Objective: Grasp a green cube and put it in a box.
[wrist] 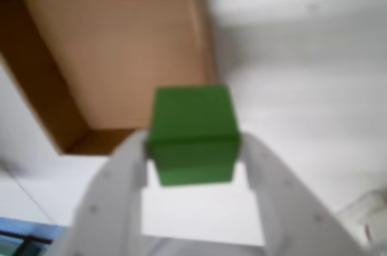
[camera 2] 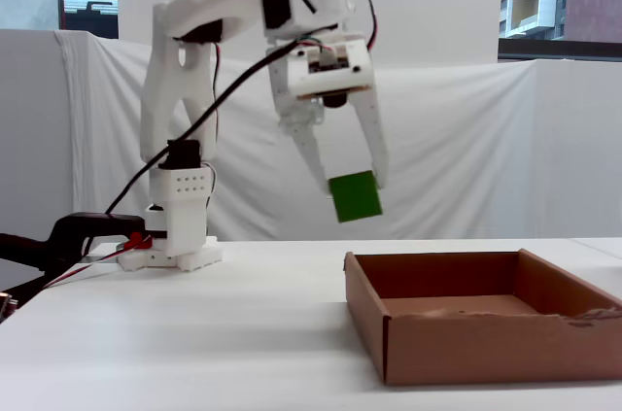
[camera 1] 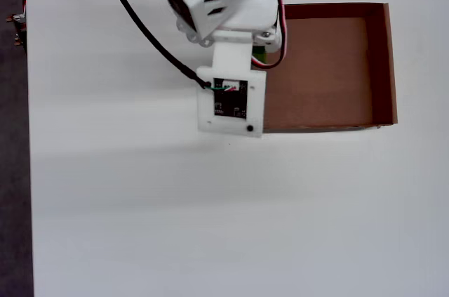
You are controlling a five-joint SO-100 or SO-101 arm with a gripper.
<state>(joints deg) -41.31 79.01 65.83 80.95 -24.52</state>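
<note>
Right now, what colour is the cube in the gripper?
Bright green, plain matte faces. The green cube shows best in the wrist view.

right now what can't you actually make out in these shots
- Overhead view: the green cube is nearly all hidden under the arm's wrist; only a green sliver shows. The gripper's fingers are hidden too.
- Overhead view: the box has its left wall covered by the wrist.
- Wrist view: blurred, so the contact of the gripper with the cube is soft.
- Fixed view: near wall hides most of the box floor.
</note>
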